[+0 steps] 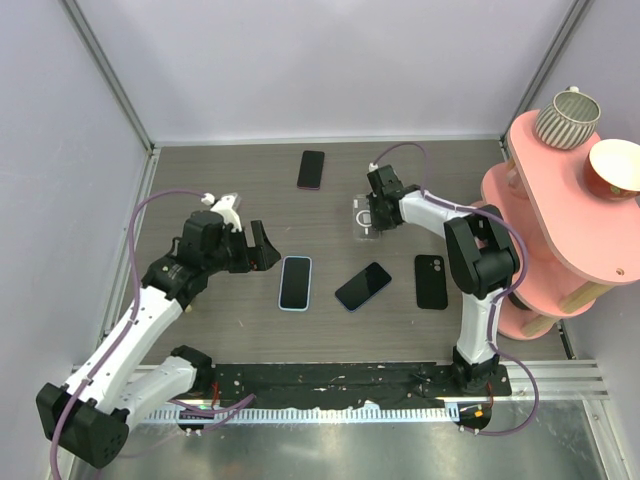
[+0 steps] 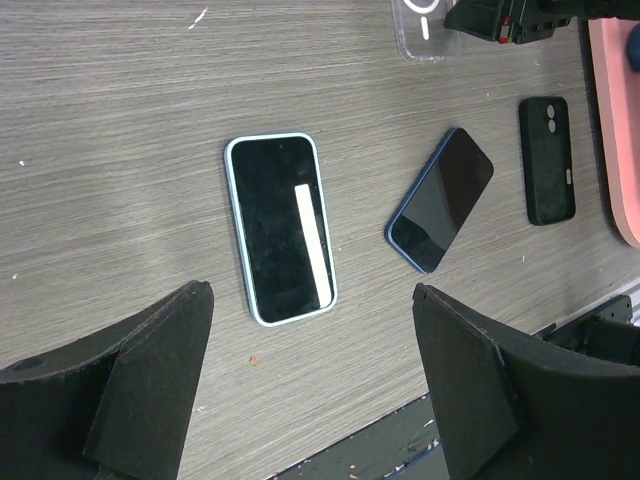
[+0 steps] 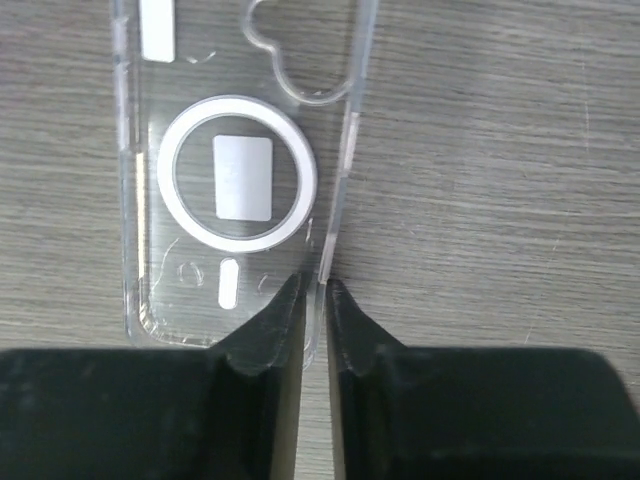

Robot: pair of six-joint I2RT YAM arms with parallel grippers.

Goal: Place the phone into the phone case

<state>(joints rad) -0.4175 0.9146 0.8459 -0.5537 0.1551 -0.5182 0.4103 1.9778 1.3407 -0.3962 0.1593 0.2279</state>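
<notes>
The clear phone case [image 3: 225, 150] lies flat on the table, its white ring facing up, right of middle [image 1: 366, 222]. My right gripper [image 3: 318, 290] is shut on the case's right side wall, one fingertip inside the shell and one outside [image 1: 376, 203]. The phone [image 1: 363, 286], dark and glossy with its screen up, lies at an angle in the middle of the table [image 2: 440, 200], touched by nothing. My left gripper [image 2: 312, 292] hangs open over the table to the left [image 1: 252, 248], with nothing between its fingers.
A light-blue-rimmed phone [image 1: 295, 283] lies just right of the left gripper. A matte black phone-shaped piece with two lens holes [image 1: 431, 281] lies right of the phone. A red-rimmed phone [image 1: 311, 169] lies at the back. A pink tiered stand [image 1: 545, 200] with a cup and a bowl stands on the right.
</notes>
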